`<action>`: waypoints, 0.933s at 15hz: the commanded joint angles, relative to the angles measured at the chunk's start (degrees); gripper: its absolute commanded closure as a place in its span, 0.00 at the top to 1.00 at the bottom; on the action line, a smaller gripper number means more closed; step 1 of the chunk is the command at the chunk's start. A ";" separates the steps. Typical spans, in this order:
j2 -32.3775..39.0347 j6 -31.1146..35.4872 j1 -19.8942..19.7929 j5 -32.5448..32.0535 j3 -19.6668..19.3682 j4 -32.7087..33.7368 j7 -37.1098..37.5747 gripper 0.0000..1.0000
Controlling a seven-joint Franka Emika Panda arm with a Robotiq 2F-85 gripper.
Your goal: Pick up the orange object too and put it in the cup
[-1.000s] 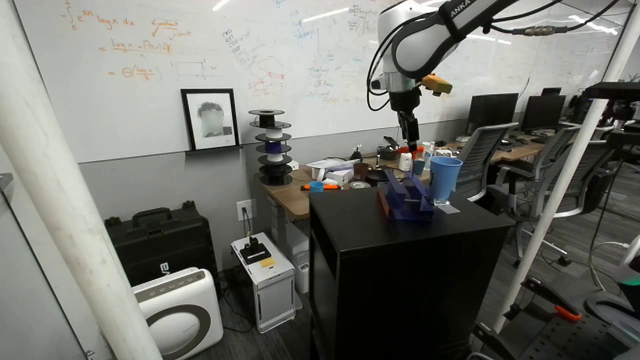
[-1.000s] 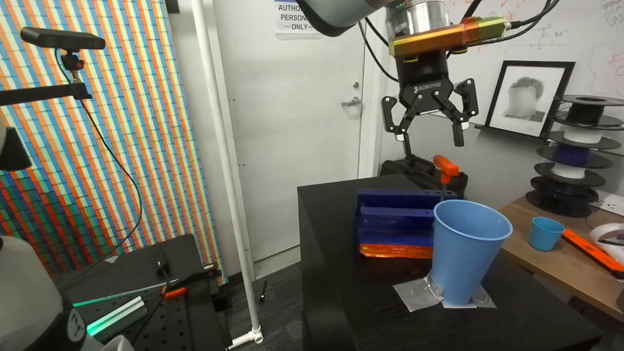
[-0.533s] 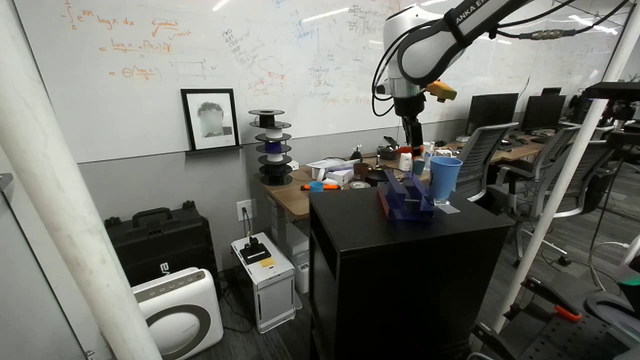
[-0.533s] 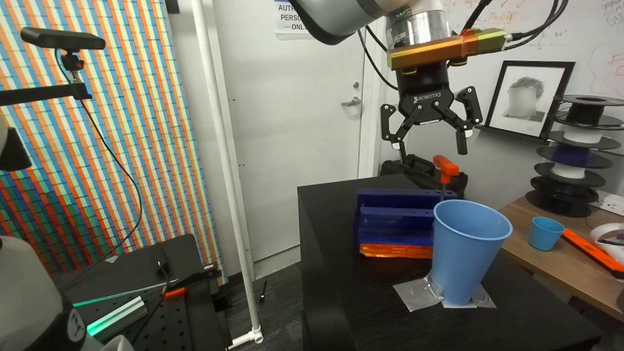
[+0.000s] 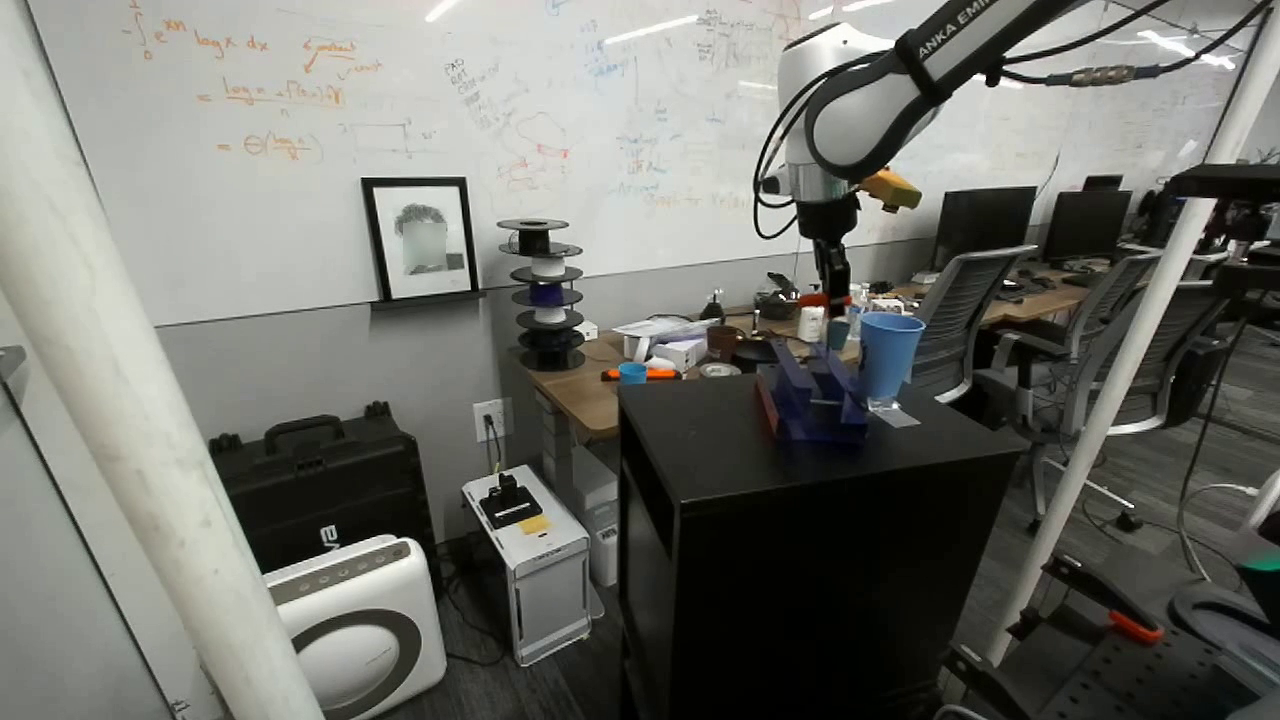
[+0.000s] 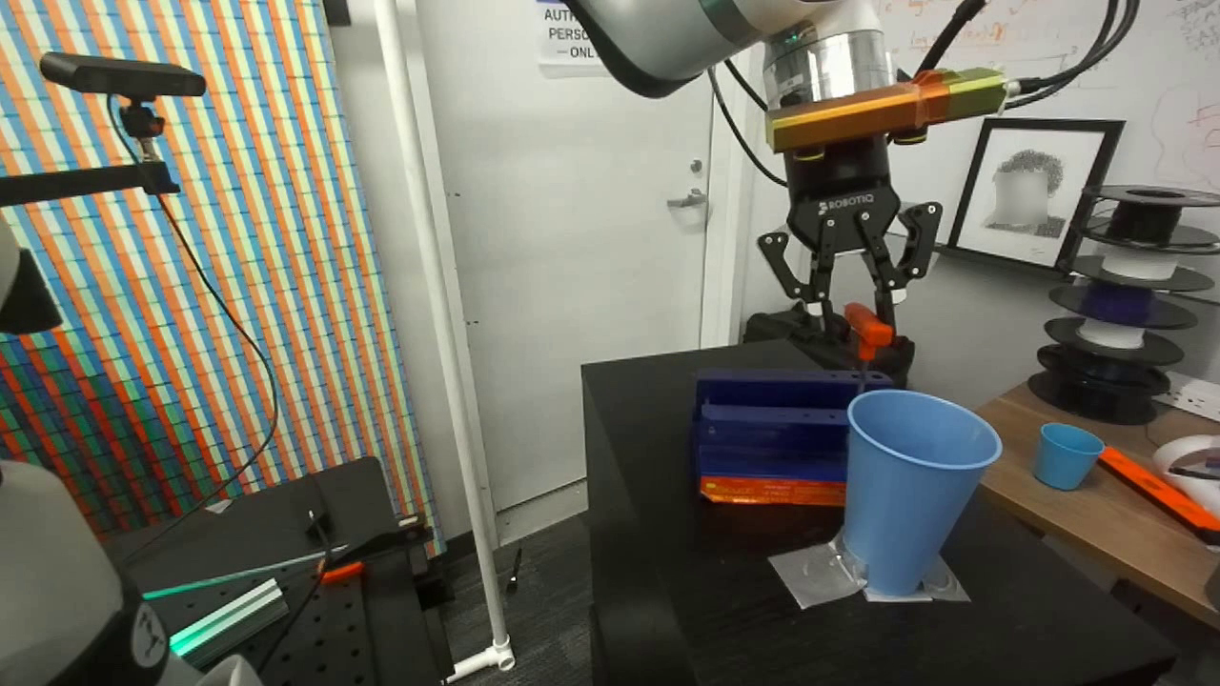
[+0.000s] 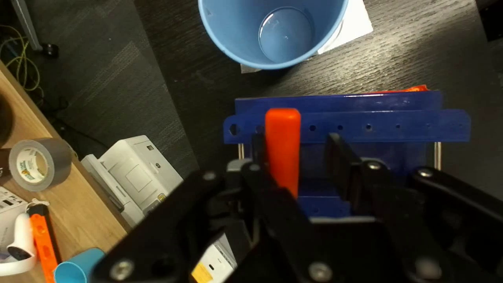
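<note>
The orange object [image 6: 869,330] is a tool handle on a thin dark shaft, standing upright at one end of the dark blue holder [image 6: 777,433]. My gripper [image 6: 858,324] points down around the handle, its jaws partly closed. In the wrist view the orange handle [image 7: 283,145] lies between the fingers, right beside or against the left one; a clear gap separates it from the right finger [image 7: 338,161]. The light blue cup [image 6: 910,514] stands upright beside the holder, taped down; from above, the cup [image 7: 235,27] looks empty inside.
Holder and cup share the top of a black cabinet [image 5: 720,460]. A wooden desk [image 6: 1015,495] beyond it carries a small blue cup [image 6: 1066,457] and stacked spools [image 6: 1129,305]. A white pole [image 6: 429,238] rises near the cabinet.
My gripper has come down to the orange handle, and its fingers have drawn closer together from wide apart. Cup and holder stand practically where they were.
</note>
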 commanded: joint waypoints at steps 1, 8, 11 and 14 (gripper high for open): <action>-1.98 0.99 -0.29 -0.77 -0.23 -1.19 0.85 0.13; -4.48 0.34 0.34 -0.85 0.32 -1.26 1.11 0.10; -7.46 -0.07 0.89 -0.20 1.12 -1.56 0.65 0.10; -10.65 -0.30 1.52 0.60 1.84 -1.82 0.21 0.10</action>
